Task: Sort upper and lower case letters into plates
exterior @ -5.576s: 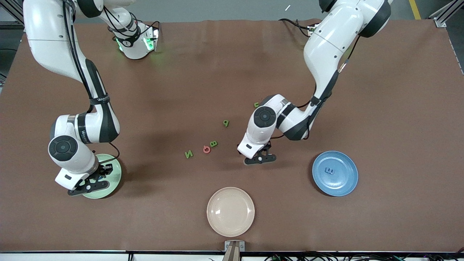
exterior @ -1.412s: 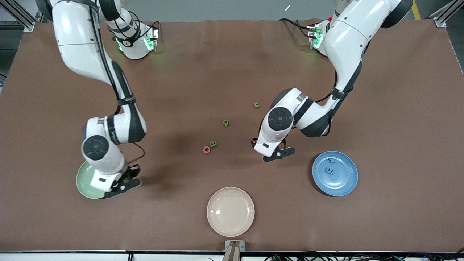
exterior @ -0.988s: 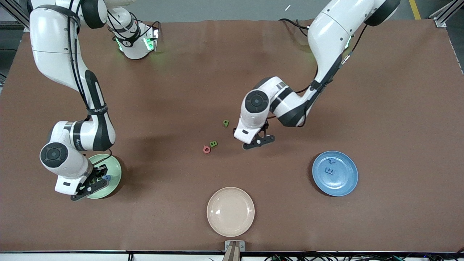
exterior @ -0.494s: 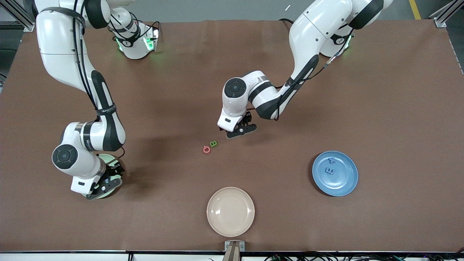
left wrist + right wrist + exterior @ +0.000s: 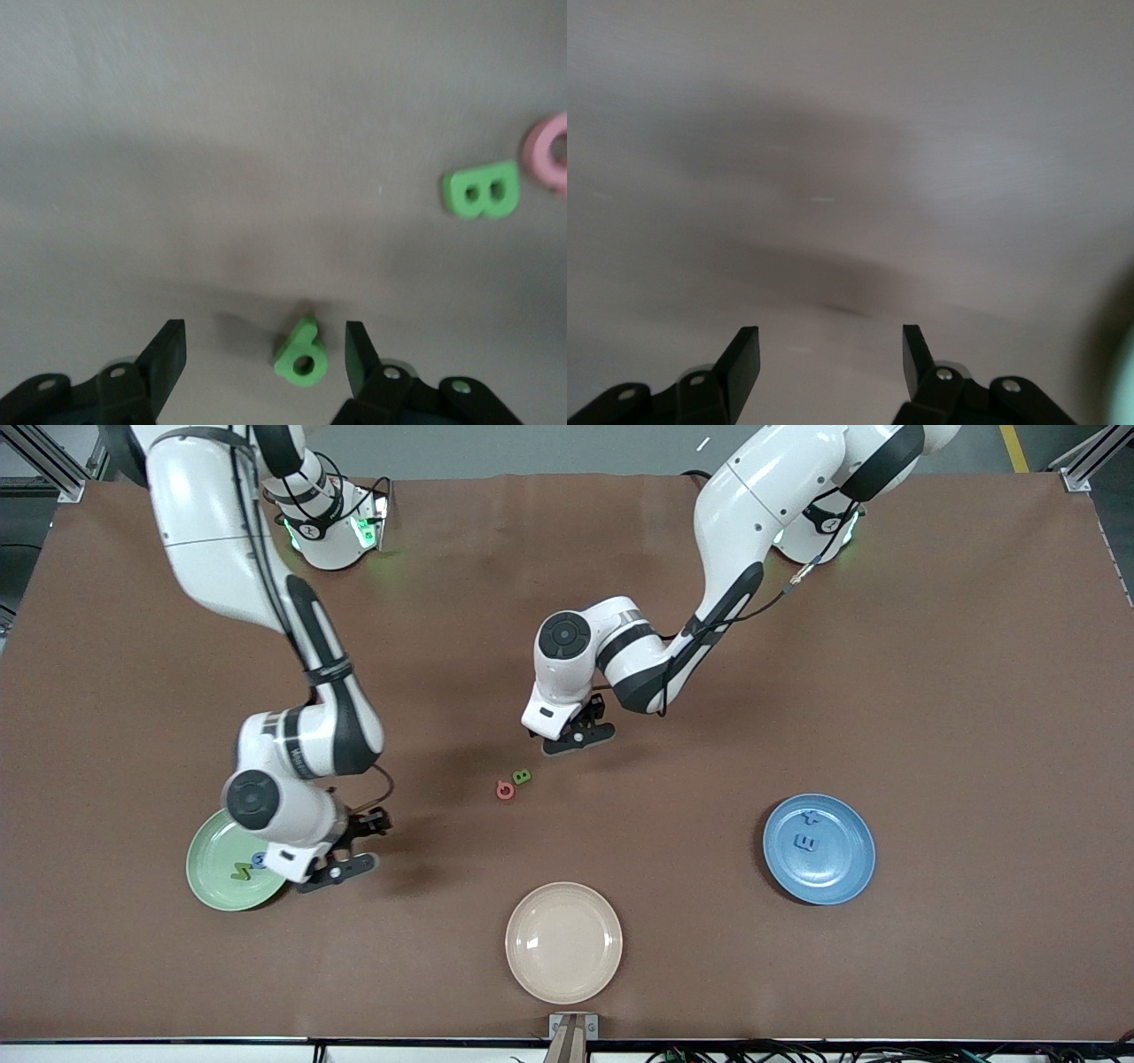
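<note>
My left gripper [image 5: 576, 737] [image 5: 264, 345] is low over the middle of the table, open, its fingers standing apart on either side of a small green letter [image 5: 301, 354]. A green B [image 5: 522, 777] [image 5: 483, 190] and a red letter [image 5: 505, 790] [image 5: 549, 164] lie close by, nearer the front camera. The pale green plate [image 5: 208, 877] holds a green letter [image 5: 241, 872] and a blue one [image 5: 258, 859]. My right gripper [image 5: 341, 859] [image 5: 830, 341] hangs open and empty just beside that plate. The blue plate [image 5: 842, 877] holds two blue letters [image 5: 804, 843].
A cream-beige plate [image 5: 563, 942] sits near the table's front edge, between the two coloured plates. Brown tabletop lies bare around it.
My left gripper has swung from near the blue plate to the green letter and is now low over it. My right gripper opened over the green plate and moved off it toward the table's middle.
</note>
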`<action>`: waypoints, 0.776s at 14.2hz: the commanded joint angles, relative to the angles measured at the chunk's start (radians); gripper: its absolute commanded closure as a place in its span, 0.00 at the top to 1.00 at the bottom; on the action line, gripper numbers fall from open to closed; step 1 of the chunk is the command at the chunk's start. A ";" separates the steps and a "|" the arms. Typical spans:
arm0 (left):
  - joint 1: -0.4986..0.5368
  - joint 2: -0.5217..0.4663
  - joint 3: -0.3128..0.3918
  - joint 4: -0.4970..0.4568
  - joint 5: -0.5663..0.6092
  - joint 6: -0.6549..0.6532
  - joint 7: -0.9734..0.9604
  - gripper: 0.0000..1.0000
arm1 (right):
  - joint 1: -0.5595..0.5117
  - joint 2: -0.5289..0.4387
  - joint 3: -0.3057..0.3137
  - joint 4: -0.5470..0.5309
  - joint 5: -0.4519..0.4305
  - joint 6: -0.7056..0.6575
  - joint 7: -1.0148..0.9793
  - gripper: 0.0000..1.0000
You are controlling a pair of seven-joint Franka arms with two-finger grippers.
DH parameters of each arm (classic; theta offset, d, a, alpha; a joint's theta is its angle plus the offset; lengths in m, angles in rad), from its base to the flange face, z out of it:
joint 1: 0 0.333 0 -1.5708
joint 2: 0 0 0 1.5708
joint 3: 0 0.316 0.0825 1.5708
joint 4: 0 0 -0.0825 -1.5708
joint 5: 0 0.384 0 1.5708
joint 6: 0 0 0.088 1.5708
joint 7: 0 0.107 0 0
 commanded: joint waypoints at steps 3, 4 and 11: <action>-0.028 0.067 0.008 0.041 0.031 0.005 0.015 0.71 | 0.121 -0.022 -0.009 -0.017 0.019 -0.011 0.423 0.73; -0.030 0.067 0.008 0.041 0.039 0.007 0.023 0.66 | 0.140 -0.019 -0.009 -0.013 0.030 -0.010 0.514 0.72; -0.024 0.067 0.008 0.055 0.040 0.007 0.049 0.38 | 0.226 0.013 -0.009 0.015 0.162 0.018 0.868 0.71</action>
